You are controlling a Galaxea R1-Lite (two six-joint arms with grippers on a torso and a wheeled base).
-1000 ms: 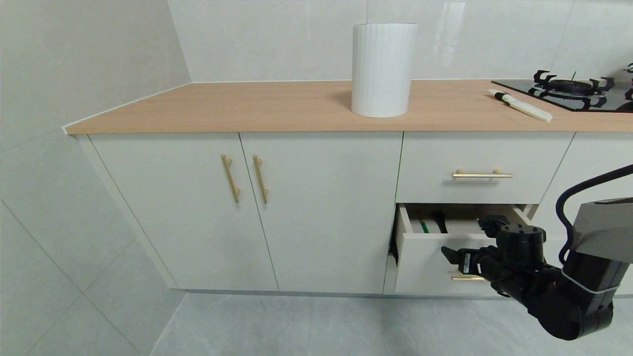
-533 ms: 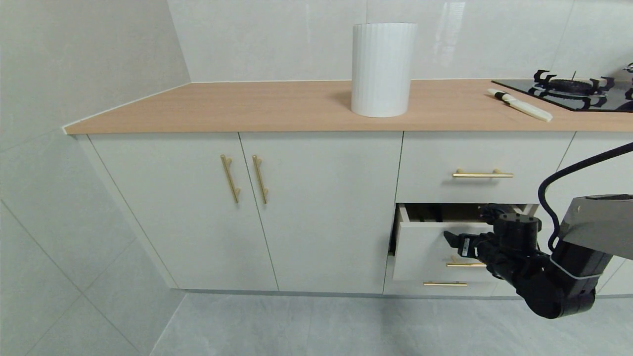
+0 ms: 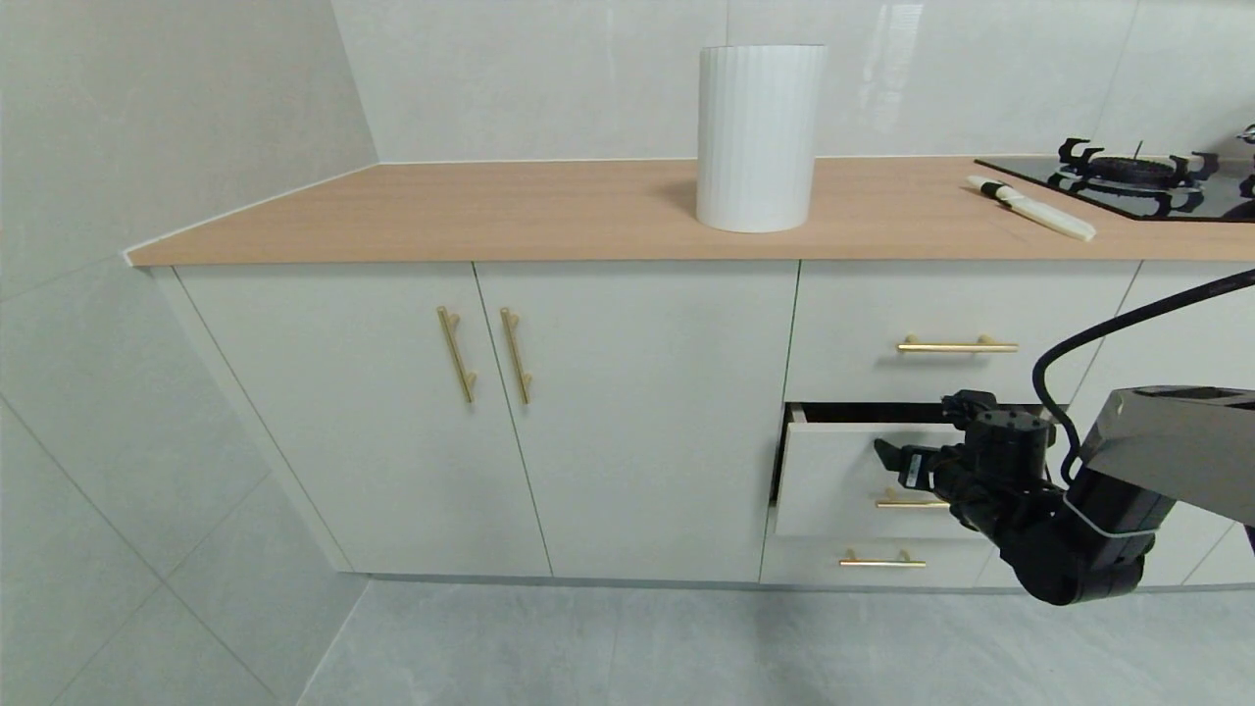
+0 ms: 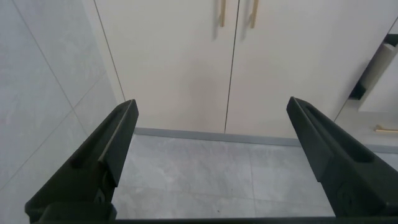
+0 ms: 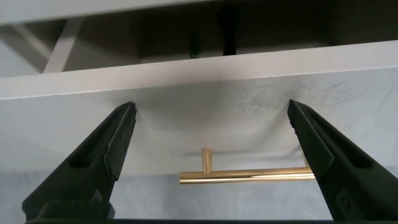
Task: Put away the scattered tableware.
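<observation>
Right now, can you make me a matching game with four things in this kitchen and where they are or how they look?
Things:
1. white ribbed canister
2. long cream utensil
3. middle drawer
4. right gripper

Places or states:
A. pulled out a little, with a dark gap above its front
B. lying flat next to the stove
C. open, right in front of a drawer front
D. standing upright on the counter

Pairs: 1-D, 2-B, 3-A, 4-C
</observation>
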